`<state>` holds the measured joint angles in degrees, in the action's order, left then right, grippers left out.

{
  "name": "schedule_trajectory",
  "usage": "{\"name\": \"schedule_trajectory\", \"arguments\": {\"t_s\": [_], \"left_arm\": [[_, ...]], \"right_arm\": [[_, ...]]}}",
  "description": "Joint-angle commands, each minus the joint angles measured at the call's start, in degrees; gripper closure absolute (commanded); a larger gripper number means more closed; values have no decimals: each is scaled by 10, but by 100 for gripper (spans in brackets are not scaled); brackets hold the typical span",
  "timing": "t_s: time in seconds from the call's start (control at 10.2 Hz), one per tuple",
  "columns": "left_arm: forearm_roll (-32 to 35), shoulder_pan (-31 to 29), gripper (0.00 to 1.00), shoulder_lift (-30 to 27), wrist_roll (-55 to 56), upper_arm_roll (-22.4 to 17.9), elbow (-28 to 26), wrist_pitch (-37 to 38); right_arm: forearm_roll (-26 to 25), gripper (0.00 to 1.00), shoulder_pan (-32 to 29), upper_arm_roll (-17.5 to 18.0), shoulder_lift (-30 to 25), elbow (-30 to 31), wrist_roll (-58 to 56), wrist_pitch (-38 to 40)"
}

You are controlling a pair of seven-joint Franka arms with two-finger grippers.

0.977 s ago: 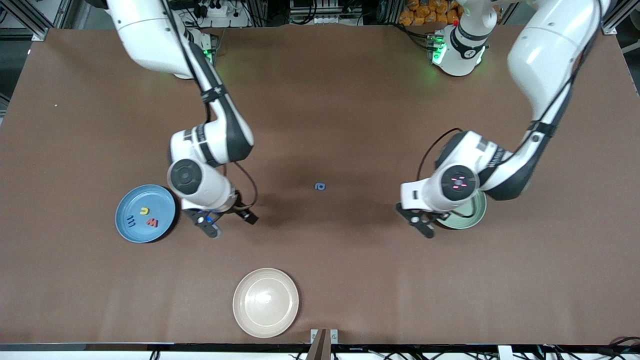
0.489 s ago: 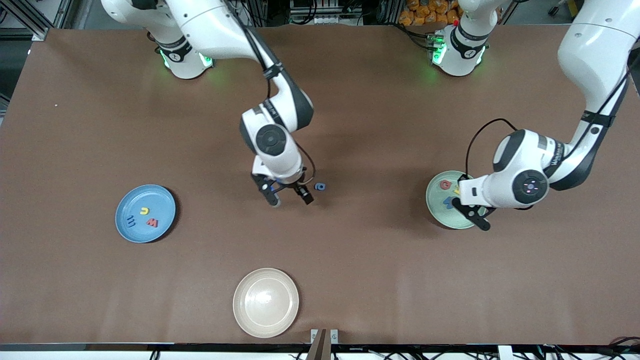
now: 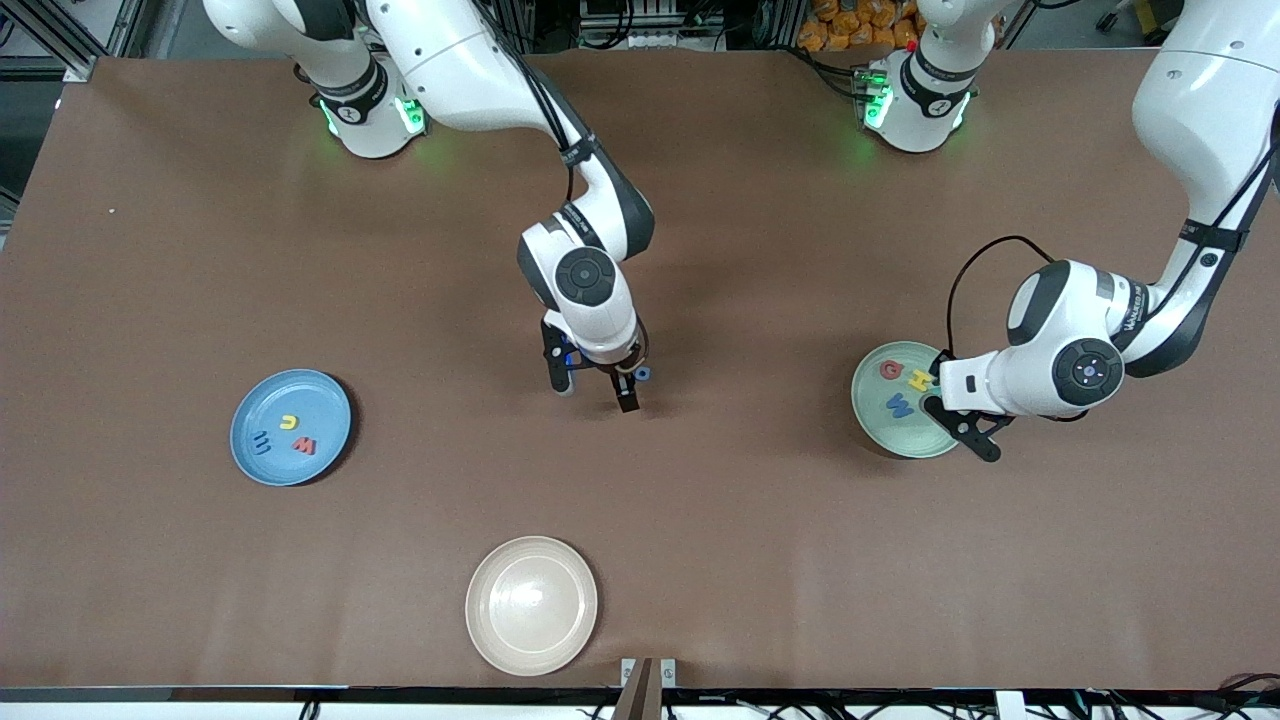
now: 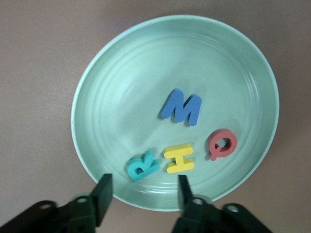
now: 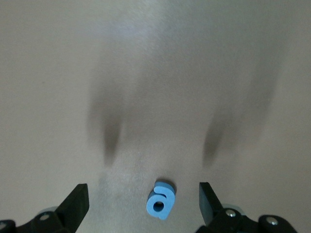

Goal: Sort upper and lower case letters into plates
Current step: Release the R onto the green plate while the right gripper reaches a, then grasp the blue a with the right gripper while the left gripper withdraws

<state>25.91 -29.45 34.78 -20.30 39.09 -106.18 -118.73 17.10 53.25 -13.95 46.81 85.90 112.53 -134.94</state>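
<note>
- Blue letter [image 3: 643, 374] at table centre: close beside the right gripper [image 3: 596, 387] in the front view.
- Mint plate [image 3: 880, 420]: rim toward the left arm's end hidden under the left gripper [image 3: 962, 432].
- Letters on blue plate [image 3: 262, 410]: too small to read surely.

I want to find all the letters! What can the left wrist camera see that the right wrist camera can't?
Only the left wrist view shows the mint green plate holding four capital letters: blue M, red Q, yellow H and teal R. The open left gripper is over the plate's rim.

Only the right wrist view shows the small blue a lying on the table, between the fingers of the open right gripper.

Both show brown tabletop and a pair of open black fingers.
</note>
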Motion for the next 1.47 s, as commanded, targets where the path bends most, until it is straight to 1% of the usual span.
{"name": "schedule_trajectory", "arguments": {"t_s": [0.0, 0.1, 0.29, 0.39, 0.59, 0.68, 0.88, 0.98, 1.07, 1.37], "left_arm": [[17, 11, 0, -13, 7, 7, 39, 27], [7, 17, 0, -14, 34, 8, 71, 56], [-8, 19, 0, -26, 182, 18, 115, 102], [-15, 17, 0, -27, 218, 33, 142, 125], [-18, 14, 0, -53, 230, 39, 190, 153], [-32, 13, 0, -77, 230, 40, 201, 159], [-105, 12, 0, -137, 231, 36, 217, 183], [-133, 0, 0, -149, 231, 34, 238, 199], [-146, -16, 0, -164, 231, 36, 242, 206], [-144, -18, 0, -213, 230, 39, 239, 214]], "right_arm": [[9, 0, 7, -5, 34, -37, 52, -7], [9, 0, 9, -5, 45, -53, 71, -7], [9, 0, 8, 11, 46, -55, 85, -7], [9, 0, 10, 14, 47, -55, 93, -7], [9, 0, 14, 16, 46, -55, 97, -3], [4, 0, 15, 15, 44, -55, 97, -1], [1, 0, 17, 11, 40, -49, 99, 10], [0, 0, 20, 8, 40, -47, 101, 15], [-1, 0, 29, -1, 41, -45, 108, 15], [-11, 0, 34, -12, 41, -45, 125, 14]]}}
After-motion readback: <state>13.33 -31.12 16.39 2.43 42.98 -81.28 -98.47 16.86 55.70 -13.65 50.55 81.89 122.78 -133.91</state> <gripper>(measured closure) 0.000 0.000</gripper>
